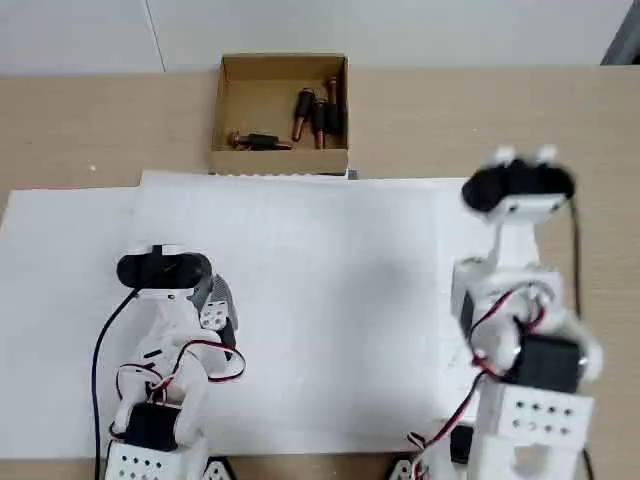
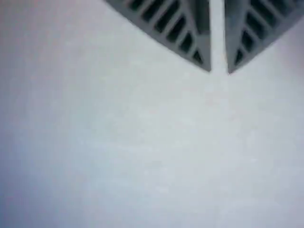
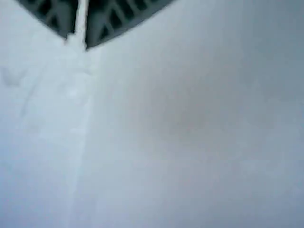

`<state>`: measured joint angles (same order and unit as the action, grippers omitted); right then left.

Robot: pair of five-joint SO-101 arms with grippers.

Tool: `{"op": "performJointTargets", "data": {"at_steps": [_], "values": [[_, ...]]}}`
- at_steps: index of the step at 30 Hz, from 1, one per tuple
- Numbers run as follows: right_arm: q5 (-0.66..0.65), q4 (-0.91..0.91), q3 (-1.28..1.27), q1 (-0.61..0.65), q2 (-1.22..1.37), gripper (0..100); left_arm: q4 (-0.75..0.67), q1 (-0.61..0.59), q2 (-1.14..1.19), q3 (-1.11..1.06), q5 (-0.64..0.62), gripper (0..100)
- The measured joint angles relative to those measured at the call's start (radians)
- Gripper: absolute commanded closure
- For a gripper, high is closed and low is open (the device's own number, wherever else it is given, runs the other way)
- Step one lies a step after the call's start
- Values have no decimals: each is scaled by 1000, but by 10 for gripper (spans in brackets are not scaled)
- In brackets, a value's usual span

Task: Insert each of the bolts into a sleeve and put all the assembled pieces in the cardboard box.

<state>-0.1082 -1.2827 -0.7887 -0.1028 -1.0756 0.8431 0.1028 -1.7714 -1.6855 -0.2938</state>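
Left fingers [image 2: 187, 28] closed, cardboard box [image 1: 283, 160] holding three bolts [image 1: 322, 115] front-to-back, one crosswise

Box [image 1: 280, 160]: brown cardboard, matt.
Bolts [image 1: 302, 110]: coppery metal, slight sheen.
Sleeves [image 1: 322, 118]: dark, matt.
Sheet [image 1: 330, 300]: white, matt, faintly textured.
Table [image 1: 80, 120]: pale wood-look, smooth.
Arms [image 1: 520, 410]: white plastic, smooth.
Left gripper [image 2: 218, 69], right gripper [image 3: 76, 40]: grey ribbed plastic, matt.

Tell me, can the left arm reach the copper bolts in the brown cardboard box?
Probably yes: the brown cardboard box is open, and just white paper lies between it and the left gripper.
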Motion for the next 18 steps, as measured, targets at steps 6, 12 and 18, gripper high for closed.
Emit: {"op": "performJointTargets", "data": {"at_steps": [6, 12, 18], "values": [[0, 173, -408, -2, -226, 996, 0, 0, 0, 0, 0, 994], [0, 238, -646, 3, -419, 996, 0, 0, 0, 0, 0, 994], [0, 241, -819, 78, -638, 996, 0, 0, 0, 0, 0, 994]]}}
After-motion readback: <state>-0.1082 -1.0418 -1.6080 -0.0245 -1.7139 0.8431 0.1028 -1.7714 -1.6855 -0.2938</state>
